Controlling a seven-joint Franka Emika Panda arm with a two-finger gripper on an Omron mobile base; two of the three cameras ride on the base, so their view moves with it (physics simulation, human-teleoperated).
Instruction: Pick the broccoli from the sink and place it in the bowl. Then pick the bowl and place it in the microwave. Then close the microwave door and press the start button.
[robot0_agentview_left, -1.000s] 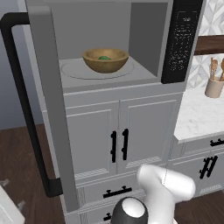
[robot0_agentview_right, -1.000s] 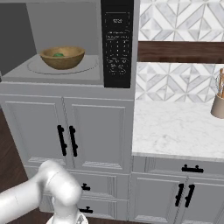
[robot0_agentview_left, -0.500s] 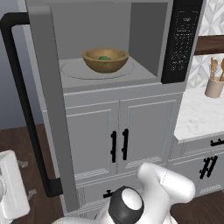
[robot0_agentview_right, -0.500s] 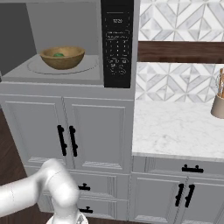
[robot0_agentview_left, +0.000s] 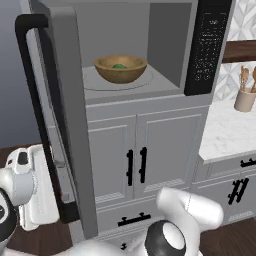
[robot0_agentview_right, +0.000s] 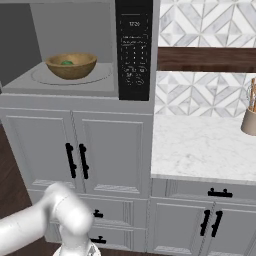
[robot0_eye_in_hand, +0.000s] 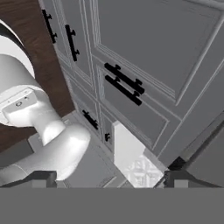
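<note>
**End effector spread wide beside the open microwave door**

My end effector stands spread wide and holds nothing; in the hand view its two dark fingertips sit far apart at the bottom, looking across grey cabinet doors with black bar handles and a strip of dark wood floor. In the left base view my hand hangs low at the left, just beside the outer face of the microwave door, which stands swung open toward the camera. Its long black bar handle runs down the door's near edge.

The microwave is open, its tall black keypad panel at the right of the cavity. Inside, the light-brown wooden bowl sits upright on the round turntable plate, near the middle of the cavity floor. The broccoli lies in the bowl, a small green patch showing just above the rim; the left base view shows the same green spot in the bowl.

Below the microwave are two grey cabinet doors with paired black handles. To the right, a white marbled table carries a beige utensil holder with wooden utensils, under a dark wooden shelf on a patterned tile wall.
</note>
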